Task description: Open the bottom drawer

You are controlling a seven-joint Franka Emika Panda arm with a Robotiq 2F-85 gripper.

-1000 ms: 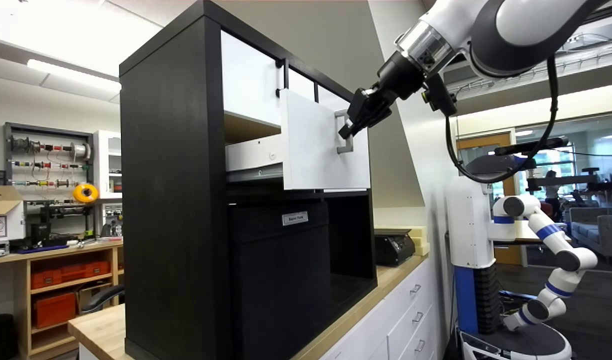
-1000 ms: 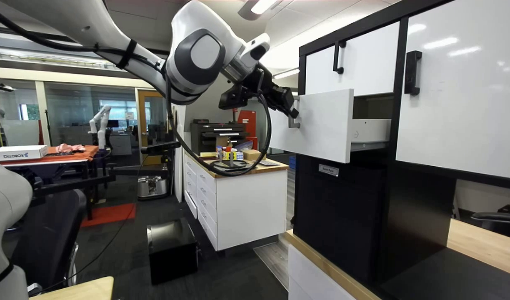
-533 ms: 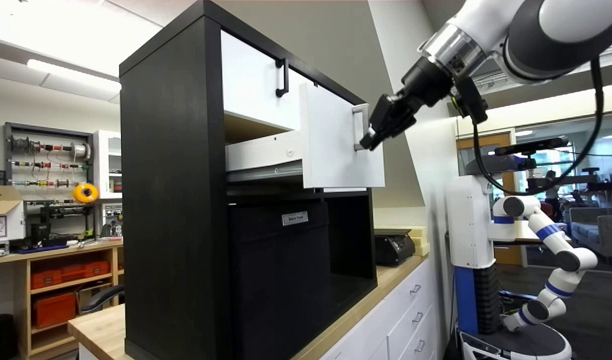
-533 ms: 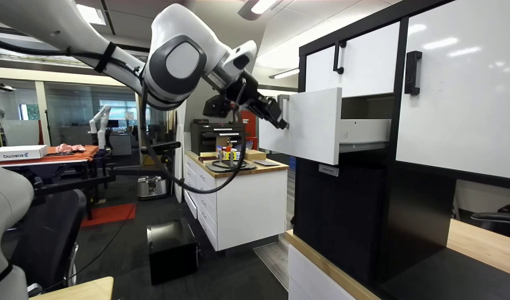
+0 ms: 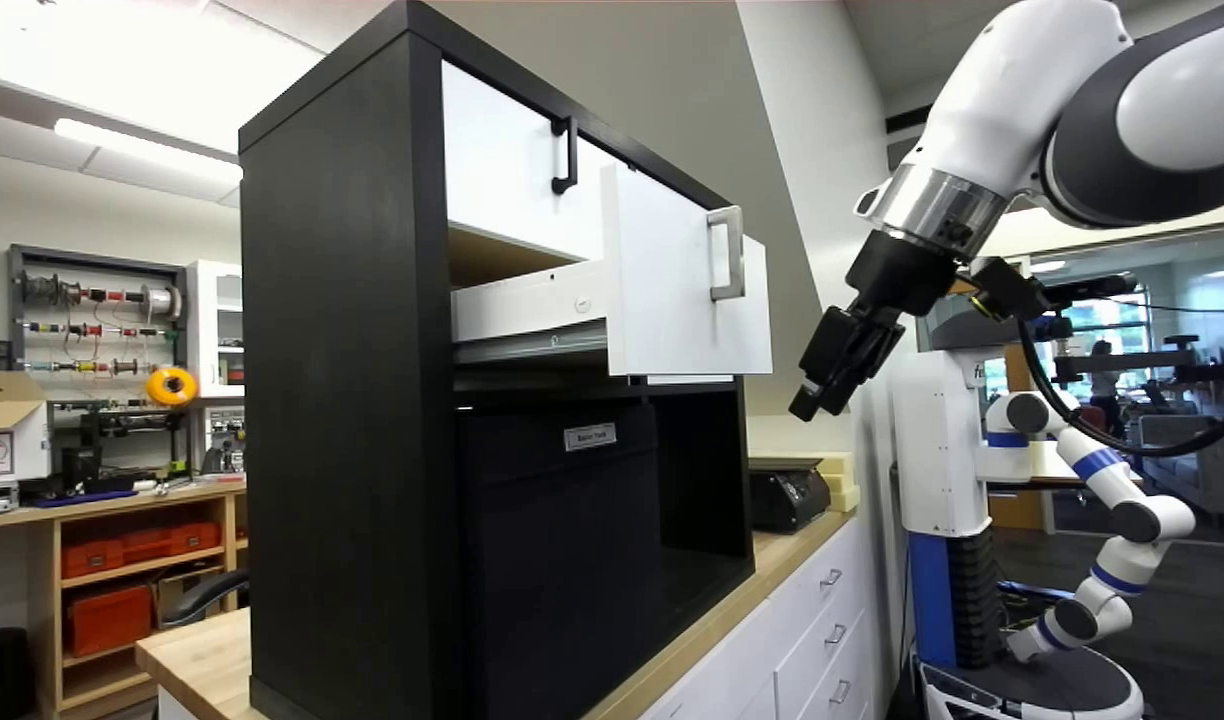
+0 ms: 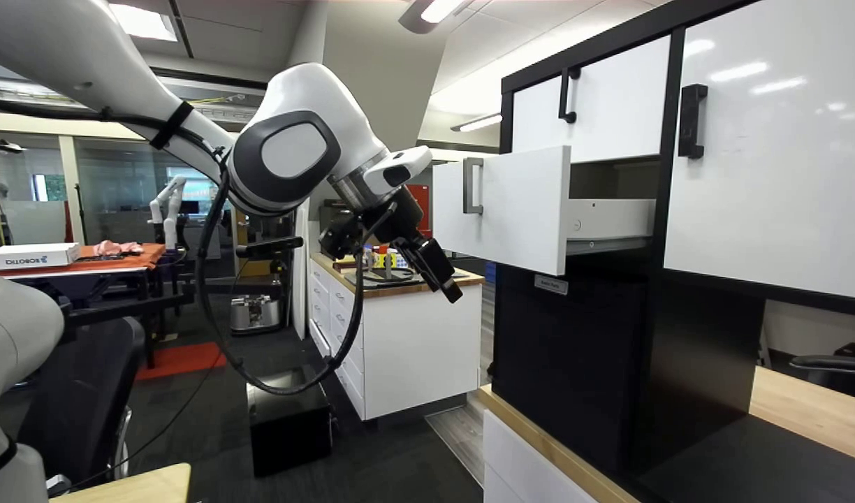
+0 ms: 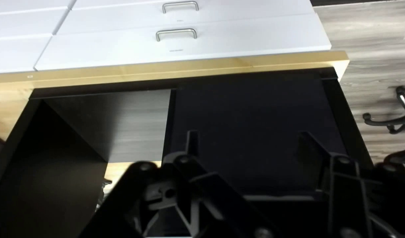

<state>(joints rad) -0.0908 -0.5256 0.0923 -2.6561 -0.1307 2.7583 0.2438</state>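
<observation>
The bottom drawer (image 5: 662,320) has a white front and stands pulled partway out of the black cabinet, its side wall and metal rail showing in both exterior views. Its grey vertical handle (image 6: 467,185) is free, with nothing around it. My gripper (image 5: 817,395) hangs lower than the handle and out in front of the cabinet, apart from the drawer. Seen from the wrist, the gripper (image 7: 247,134) has its fingers spread wide with nothing between them. The drawer front cannot be made out in the wrist view.
Above the drawer sits a white front (image 5: 507,165) with a black handle. Below it is a black bin (image 5: 562,540) with a label. A wooden counter (image 7: 156,71) over white drawers bears the cabinet. A large white door (image 6: 777,161) stands beside the drawer.
The drawer slid farther out with my gripper at its handle. Then the gripper let go, opened, and moved away from the cabinet and downward. The drawer stayed out.
</observation>
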